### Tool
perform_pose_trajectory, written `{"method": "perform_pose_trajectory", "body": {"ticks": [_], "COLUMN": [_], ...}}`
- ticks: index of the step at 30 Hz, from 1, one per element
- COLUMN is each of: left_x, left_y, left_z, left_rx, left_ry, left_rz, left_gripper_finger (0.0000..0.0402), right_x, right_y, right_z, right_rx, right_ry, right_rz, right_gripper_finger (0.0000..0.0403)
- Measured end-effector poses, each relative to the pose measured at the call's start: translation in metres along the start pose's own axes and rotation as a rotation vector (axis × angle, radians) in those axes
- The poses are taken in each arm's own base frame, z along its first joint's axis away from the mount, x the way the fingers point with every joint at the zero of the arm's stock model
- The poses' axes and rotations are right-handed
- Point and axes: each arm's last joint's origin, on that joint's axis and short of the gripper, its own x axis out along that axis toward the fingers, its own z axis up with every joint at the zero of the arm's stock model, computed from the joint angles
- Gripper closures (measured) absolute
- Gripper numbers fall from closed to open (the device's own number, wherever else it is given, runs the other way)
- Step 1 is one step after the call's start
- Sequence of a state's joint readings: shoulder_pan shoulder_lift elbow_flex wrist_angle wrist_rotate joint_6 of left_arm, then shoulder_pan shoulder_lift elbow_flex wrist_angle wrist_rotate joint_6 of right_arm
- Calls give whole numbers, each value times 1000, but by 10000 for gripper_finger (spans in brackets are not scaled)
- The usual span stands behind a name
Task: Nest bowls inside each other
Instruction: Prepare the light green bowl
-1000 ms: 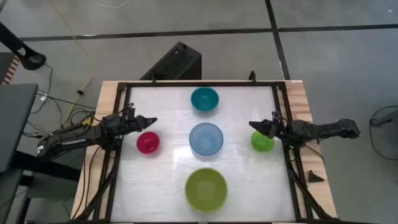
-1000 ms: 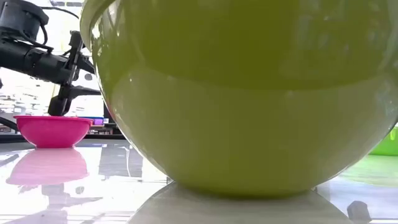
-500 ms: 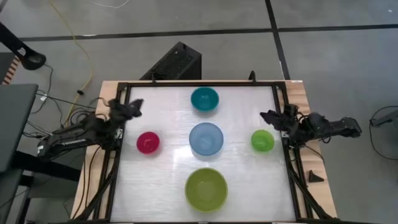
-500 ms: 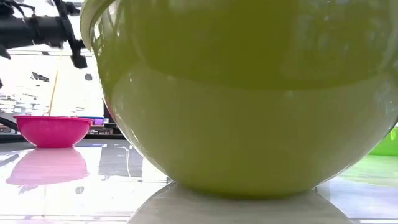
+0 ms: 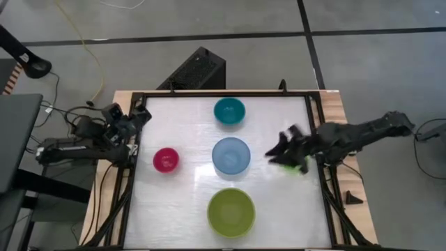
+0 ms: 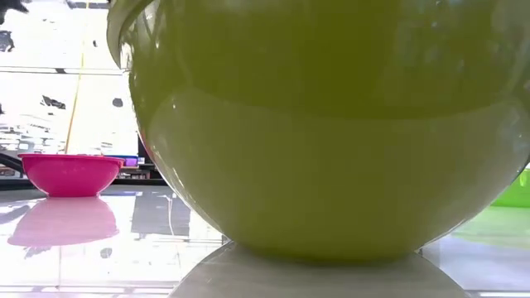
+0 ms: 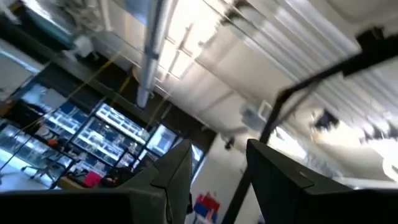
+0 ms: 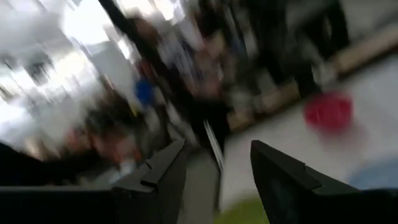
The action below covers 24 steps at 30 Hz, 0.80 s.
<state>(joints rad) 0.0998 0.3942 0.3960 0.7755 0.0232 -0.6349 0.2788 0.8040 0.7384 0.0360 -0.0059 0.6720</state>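
Five bowls sit on their bases on the white table. They are teal (image 5: 229,111) at the far side, light blue (image 5: 231,155) in the middle, olive-green (image 5: 231,211) near the front, magenta-red (image 5: 166,160) on the left, and small bright green (image 5: 297,166) on the right. My right gripper (image 5: 277,149) hangs open above the bright green bowl and hides most of it; nothing shows between its fingers (image 8: 219,149). My left gripper (image 5: 138,115) is raised over the table's left edge, tipped upward and open (image 7: 219,149). It is behind and left of the magenta-red bowl.
A black frame (image 5: 223,93) runs round the table. In the low view the olive-green bowl (image 6: 331,124) fills most of the picture. The magenta-red bowl (image 6: 70,174) shows to its left and the bright green bowl's edge (image 6: 518,190) to its right. Free table lies between the bowls.
Both grippers have risen off the table. My left gripper has drawn back toward the table's left edge and tipped upward. My right gripper has swung up and out over the bright green bowl, toward the table's middle. The bowls have kept their places.
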Motion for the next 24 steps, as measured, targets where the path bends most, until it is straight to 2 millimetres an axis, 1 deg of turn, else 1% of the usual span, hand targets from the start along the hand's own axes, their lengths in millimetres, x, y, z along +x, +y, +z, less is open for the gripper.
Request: {"method": "perform_pose_trajectory", "body": {"ticks": [3, 4, 5, 7, 11, 15, 21, 24], "left_x": [17, 22, 25, 28, 32, 33, 33, 32], "left_y": [-3, -4, -4, -2, 1, 3, 3, 4], "left_z": [-5, -8, -12, -20, -30, -32, -32, -34], "left_rx": [25, 26, 28, 19, 8, 0, -11, -20], "left_ry": [56, 73, 92, 127, 169, 170, 172, 185], "left_rz": [-20, -25, -27, -16, -1, 18, 29, 37], "left_gripper_finger": [260, 260, 260, 260, 260, 260, 260, 260], "right_x": [17, 21, 25, 32, 49, 67, 98, 108], "right_y": [5, 7, 9, 10, 9, 6, -7, -17], "right_z": [-16, -20, -24, -40, -67, -85, -113, -130], "right_rx": [29, 51, 77, 133, 212, 312, 421, 460], "right_ry": [149, 176, 194, 257, 317, 337, 348, 399], "right_rz": [-83, -104, -120, -169, -265, -312, -361, -415], "right_gripper_finger": [194, 194, 194, 194, 192, 182, 171, 170]}}
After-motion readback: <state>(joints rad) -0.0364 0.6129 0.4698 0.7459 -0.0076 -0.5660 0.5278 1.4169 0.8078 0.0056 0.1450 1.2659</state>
